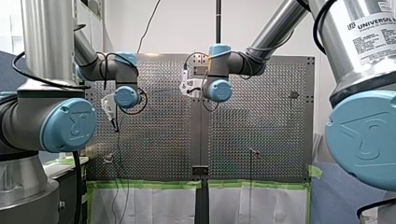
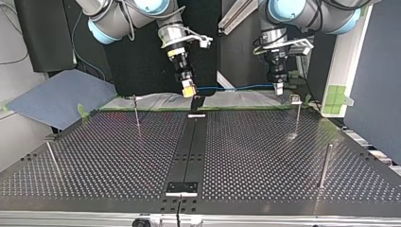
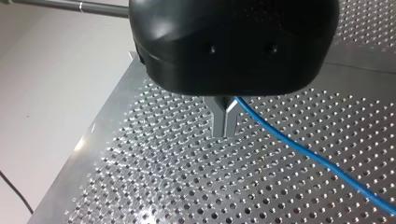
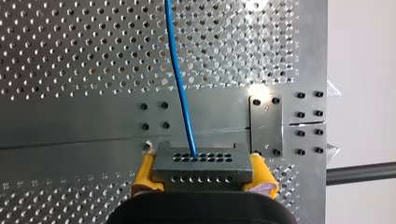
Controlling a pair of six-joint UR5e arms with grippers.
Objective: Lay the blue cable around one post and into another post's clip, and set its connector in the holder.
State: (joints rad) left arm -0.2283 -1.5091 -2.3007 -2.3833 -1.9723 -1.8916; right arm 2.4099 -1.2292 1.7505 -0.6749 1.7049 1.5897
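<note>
Cable (image 2: 236,87) runs level above the arms' edge of the table (image 2: 265,151), stretched between the two tools. My right tool (image 2: 188,89) is closed, its yellow pads (image 4: 145,170) clamping the grey connector (image 4: 201,165), and the cable leaves from the connector's face. My left tool (image 3: 225,123) has its metal fingers pinched together on the cable further along.

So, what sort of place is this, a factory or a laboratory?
Probably a robotics laboratory test cell: my left gripper and my right gripper hold a blue cable and its connector over a perforated table with thin posts, green tape at its edge.
</note>
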